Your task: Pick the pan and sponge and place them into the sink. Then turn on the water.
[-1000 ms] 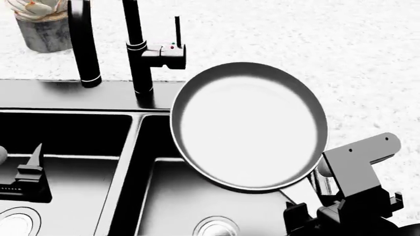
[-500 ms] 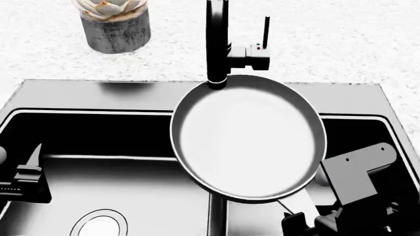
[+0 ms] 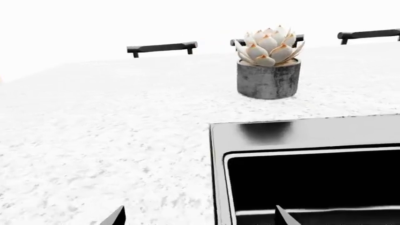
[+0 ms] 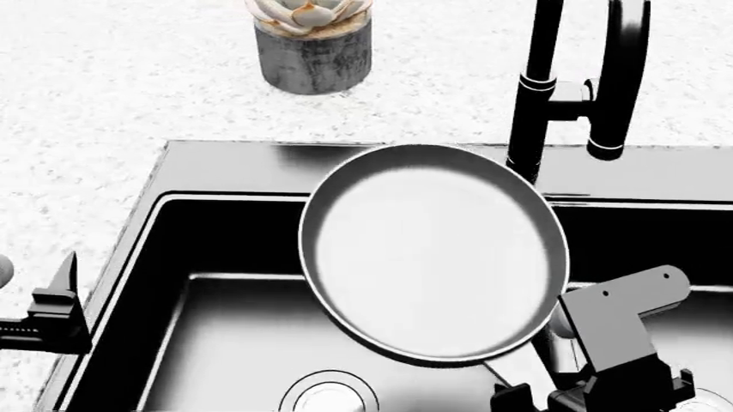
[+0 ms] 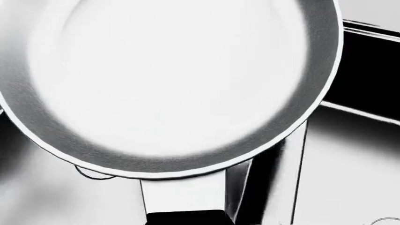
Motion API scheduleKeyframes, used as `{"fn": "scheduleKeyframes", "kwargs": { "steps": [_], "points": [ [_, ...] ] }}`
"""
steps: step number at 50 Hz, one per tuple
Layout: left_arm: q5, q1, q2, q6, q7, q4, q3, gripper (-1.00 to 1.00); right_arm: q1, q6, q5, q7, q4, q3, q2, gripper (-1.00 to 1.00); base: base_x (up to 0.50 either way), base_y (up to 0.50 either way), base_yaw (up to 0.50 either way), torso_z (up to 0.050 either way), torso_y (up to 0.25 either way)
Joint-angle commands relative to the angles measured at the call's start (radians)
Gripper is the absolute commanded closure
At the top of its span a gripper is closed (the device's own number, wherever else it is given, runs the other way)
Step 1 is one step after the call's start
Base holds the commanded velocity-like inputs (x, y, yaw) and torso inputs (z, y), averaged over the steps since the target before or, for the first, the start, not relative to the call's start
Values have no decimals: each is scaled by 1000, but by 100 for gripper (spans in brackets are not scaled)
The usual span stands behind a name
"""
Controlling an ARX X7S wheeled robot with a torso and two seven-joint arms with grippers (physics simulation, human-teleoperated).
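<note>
My right gripper (image 4: pixel 538 396) is clamped on the flat handle of the pan (image 4: pixel 433 251), which I hold level in the air above the sink (image 4: pixel 218 184), over its left basin and the divider beside it. My left gripper (image 4: pixel 51 322) hangs off the sink's left rim with its fingers apart and nothing between them. The risk, as I judge it, lies in that handle — smooth metal held only at its end, with a wide pan cantilevered out, so it could twist or slide in my grip. The pan's far rim also sits close to the tall black faucet (image 4: pixel 533 94), and a careless swing could clip it. The pan is round and shallow, shiny pale inside with a dark outer wall; the sink is glossy black with a steel drain (image 4: pixel 329 395), set in a speckled white counter (image 4: pixel 115 103). A potted succulent (image 3: pixel 269 63) stands behind. I cannot see the sponge.
</note>
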Motion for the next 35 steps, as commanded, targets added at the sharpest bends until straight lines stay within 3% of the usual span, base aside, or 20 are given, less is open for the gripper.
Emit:
{"fn": "scheduleKeyframes", "kwargs": {
  "steps": [1,15,21,35],
  "points": [
    [-1,3,-1,7,3,-5,2,-100,5,-19,-4,-25,-17,31,1,100,4,500,0,0,11],
    [-4,-1,-2,0,-4,3,5,-100,13,-5,4,-28,-7,2,-18,100,9,333,0,1,1],
    [-5,-6,-1,-4,-5,2,12,-100,57,27,-9,-21,50,-50,-69,100,0,0,0,0,2],
    [-8,11,-11,15,4,-11,-2,-100,155,-36,-174,-170,241,-254,-181,100,0,0,0,1,1]
  ]
}}
